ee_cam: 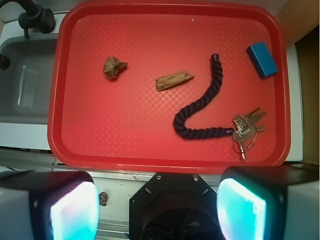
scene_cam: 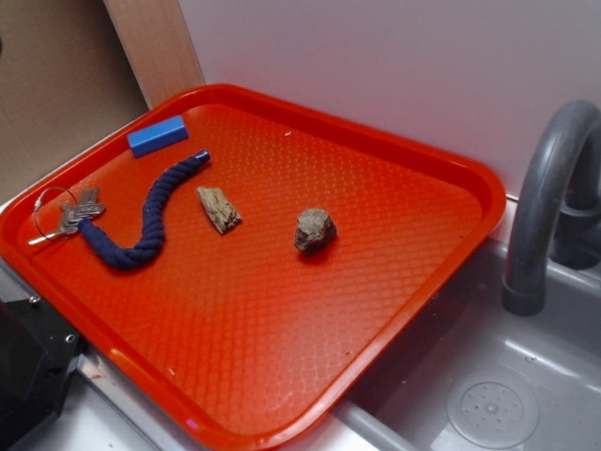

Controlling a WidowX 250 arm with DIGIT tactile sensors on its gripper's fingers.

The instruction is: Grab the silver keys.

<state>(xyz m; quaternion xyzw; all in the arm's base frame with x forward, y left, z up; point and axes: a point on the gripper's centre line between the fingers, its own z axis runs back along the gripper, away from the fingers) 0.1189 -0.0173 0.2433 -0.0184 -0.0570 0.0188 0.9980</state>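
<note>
The silver keys (scene_cam: 70, 214) lie on a thin wire ring at the left edge of the red tray (scene_cam: 394, 282), touching the end of the dark blue rope (scene_cam: 146, 221). In the wrist view the keys (ee_cam: 246, 127) sit at the tray's lower right, next to the rope (ee_cam: 202, 112). My gripper (ee_cam: 157, 205) is open and empty, high above the tray's near edge, well away from the keys. Its two glowing pads (ee_cam: 75, 210) frame the bottom of the wrist view. The gripper itself does not show in the exterior view.
On the tray (ee_cam: 70, 100) also lie a blue rectangular block (scene_cam: 158, 135), a wood chip (scene_cam: 219, 209) and a brown rock (scene_cam: 315, 230). A grey sink (scene_cam: 498, 395) with a curved tap (scene_cam: 549, 197) is at the right. A black robot base (scene_cam: 28, 366) stands at the lower left.
</note>
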